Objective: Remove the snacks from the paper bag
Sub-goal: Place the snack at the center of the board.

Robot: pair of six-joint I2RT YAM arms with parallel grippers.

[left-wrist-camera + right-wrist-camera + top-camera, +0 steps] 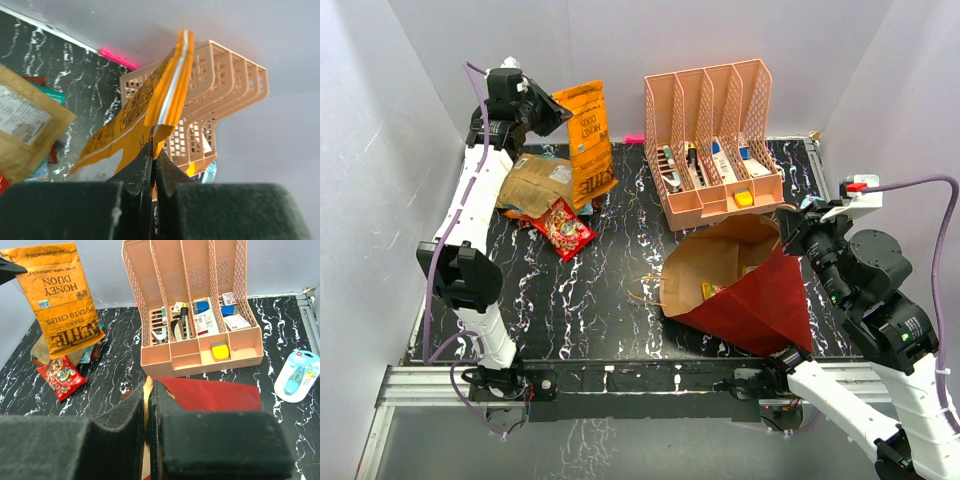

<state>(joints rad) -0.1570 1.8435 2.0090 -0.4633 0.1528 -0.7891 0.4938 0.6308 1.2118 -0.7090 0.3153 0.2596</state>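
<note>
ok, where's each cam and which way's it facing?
Top external: above and behind the arms, looking down on the black marbled table; both show.
Left wrist: faces right along the back wall past the left claw, shut on the orange foil chip packet.
Right wrist: faces across the table over the right claw, shut on the dark red paper bag.
Shared: peach mesh plastic organizer, in all three.

Left jaws hold an orange chip packet [588, 135] aloft; right jaws pinch the paper bag [770, 295]
</note>
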